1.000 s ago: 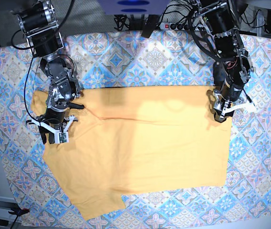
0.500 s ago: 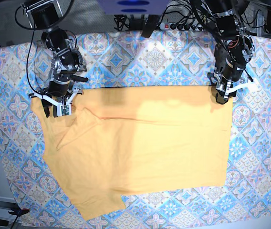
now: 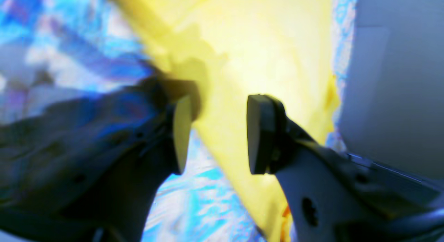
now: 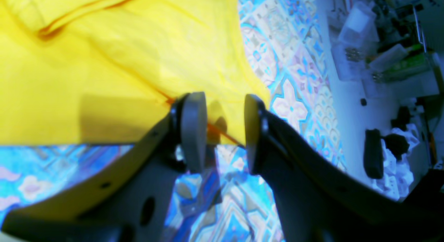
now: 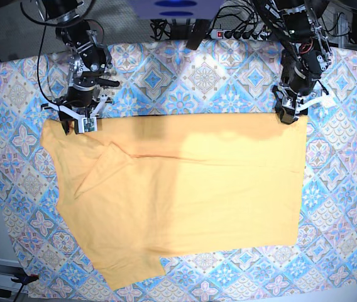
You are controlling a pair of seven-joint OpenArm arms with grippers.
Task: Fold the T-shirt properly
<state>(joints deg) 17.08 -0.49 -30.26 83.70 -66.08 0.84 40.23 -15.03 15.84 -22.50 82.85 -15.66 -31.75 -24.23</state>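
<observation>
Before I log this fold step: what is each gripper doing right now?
Left gripper: open, nothing between the jaws, over the T-shirt edge.
Right gripper: open, holding nothing, at the shirt's corner above the tablecloth.

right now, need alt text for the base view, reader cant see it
A yellow-orange T-shirt lies spread on a blue-pink patterned tablecloth. Both grippers, left and right, sit open at its far edge.

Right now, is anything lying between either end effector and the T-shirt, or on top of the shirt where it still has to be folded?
Nothing visible. The left end effector and right end effector both sit at the far edge of the T-shirt with open jaws. The shirt's surface carries only its own turned-over sleeve, and only the tablecloth surrounds it.
</observation>
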